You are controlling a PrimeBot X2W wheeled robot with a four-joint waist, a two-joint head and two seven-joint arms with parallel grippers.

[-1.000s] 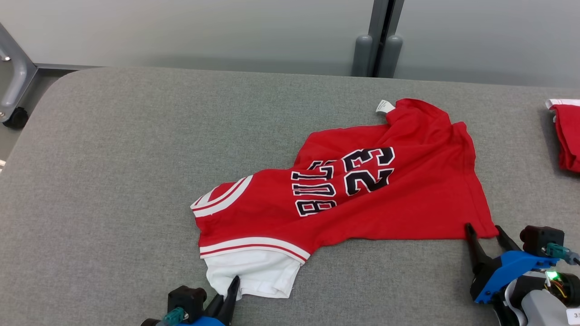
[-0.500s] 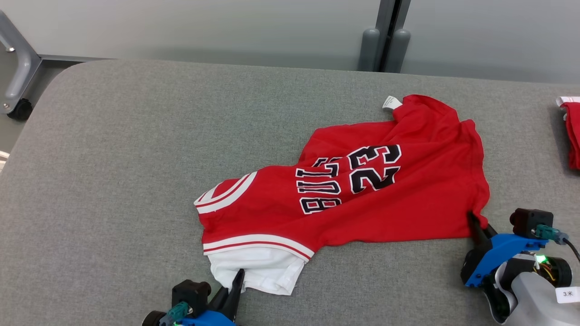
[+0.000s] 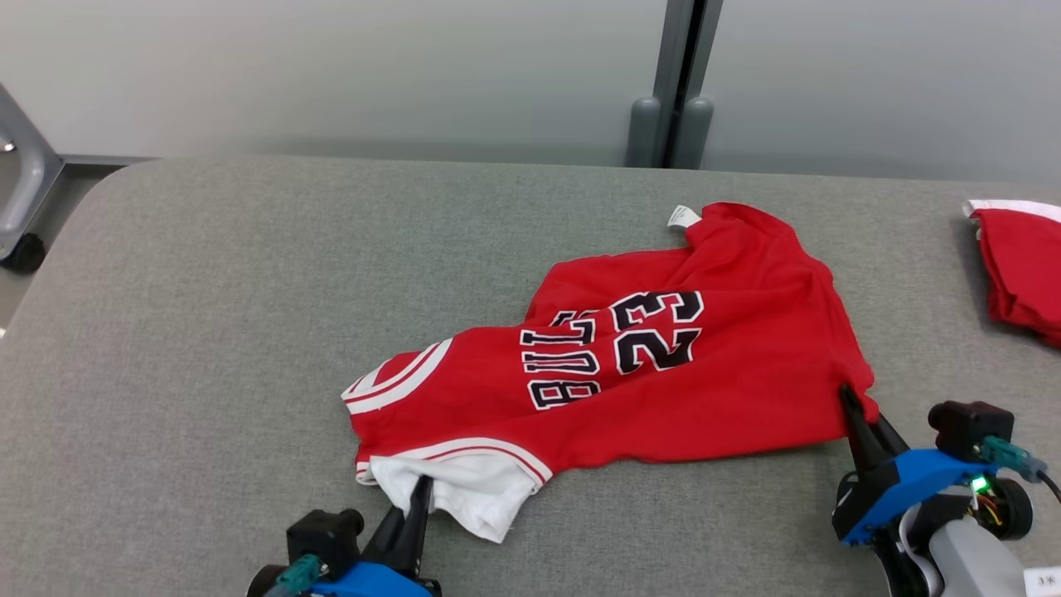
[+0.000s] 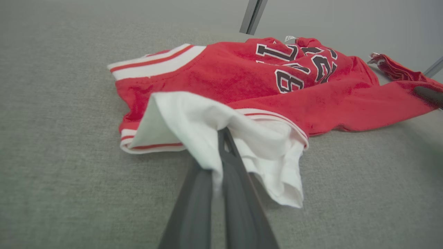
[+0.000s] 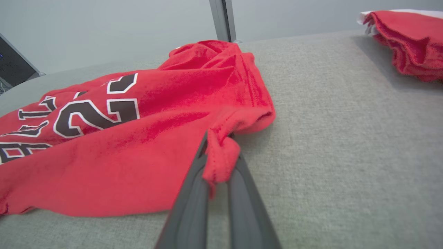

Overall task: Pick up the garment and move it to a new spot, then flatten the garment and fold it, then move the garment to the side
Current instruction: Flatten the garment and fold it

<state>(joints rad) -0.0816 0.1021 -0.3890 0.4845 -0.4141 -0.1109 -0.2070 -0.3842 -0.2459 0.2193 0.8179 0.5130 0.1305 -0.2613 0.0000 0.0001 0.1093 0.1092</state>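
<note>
Red jersey (image 3: 663,365) with black lettering lay crumpled near the middle of the grey padded table (image 3: 207,332). The left gripper (image 3: 421,489) was pinched shut on its white cloth at the near edge, the right gripper (image 3: 849,398) clamped on its red hem corner. Another red garment (image 3: 1019,265) sat at the table's right end, a pale wall (image 3: 331,66) behind
</note>
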